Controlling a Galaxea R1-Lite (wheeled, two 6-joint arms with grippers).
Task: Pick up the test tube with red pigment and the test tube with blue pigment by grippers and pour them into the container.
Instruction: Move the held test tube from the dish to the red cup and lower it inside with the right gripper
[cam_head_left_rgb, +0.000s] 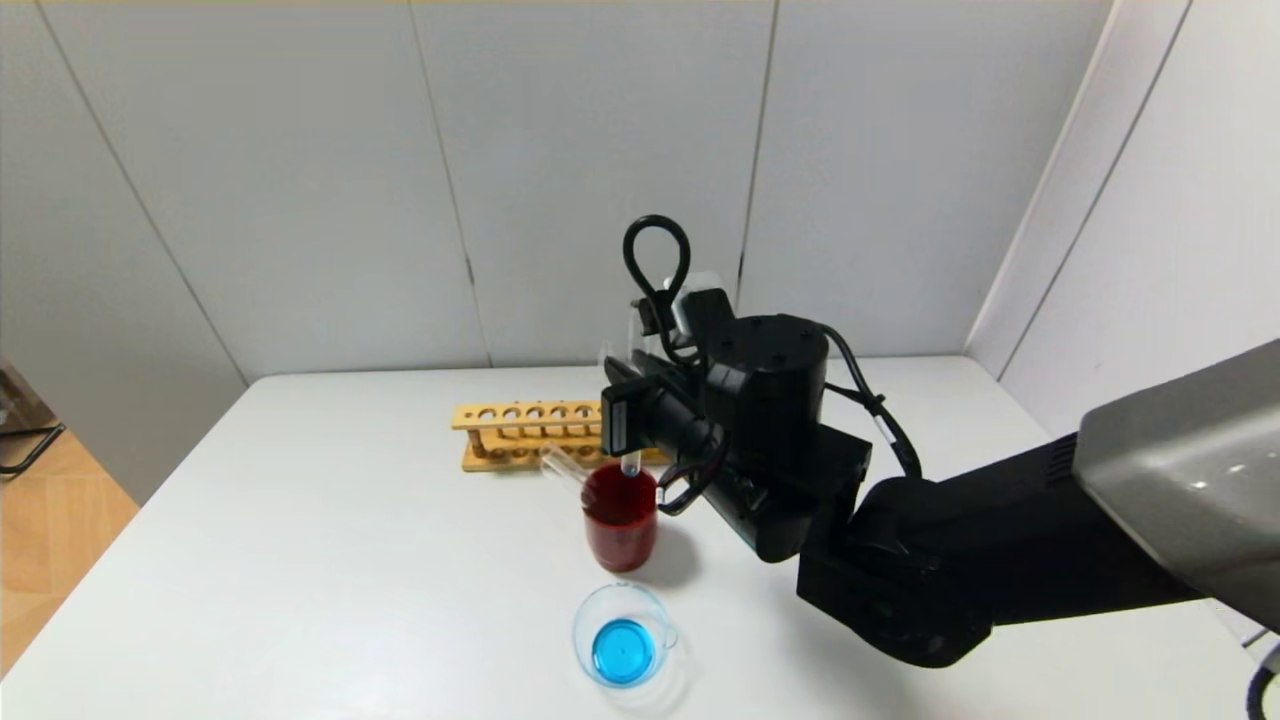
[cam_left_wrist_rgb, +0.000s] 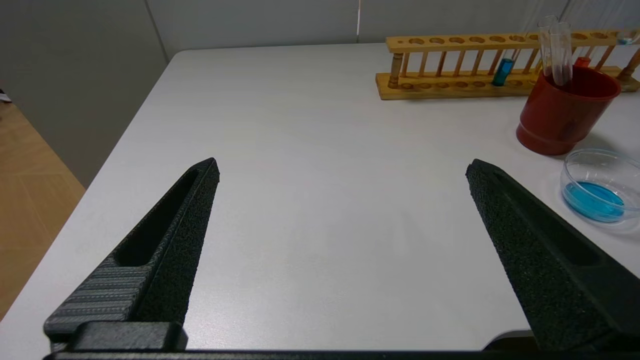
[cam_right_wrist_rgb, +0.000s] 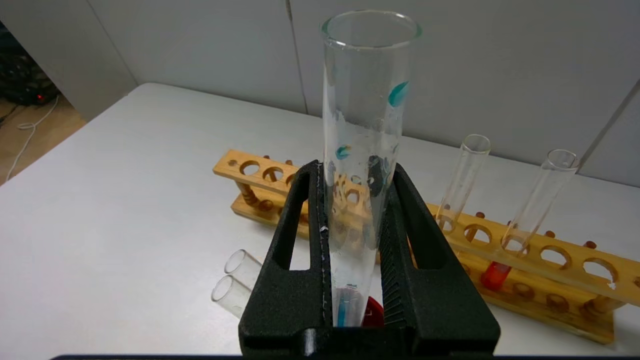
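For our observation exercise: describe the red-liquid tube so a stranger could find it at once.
Find the wooden rack toward the table's far side. The test tube with red pigment leans in it, beside a tube with yellow liquid. Only its bottom holds red liquid; the held tube in the right gripper shows blue drops.

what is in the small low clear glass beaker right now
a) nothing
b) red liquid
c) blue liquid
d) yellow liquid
c) In the head view the small low clear glass beaker holds a pool of bright blue liquid, in front of the opaque dark-red cup; the left wrist view shows the same blue pool.
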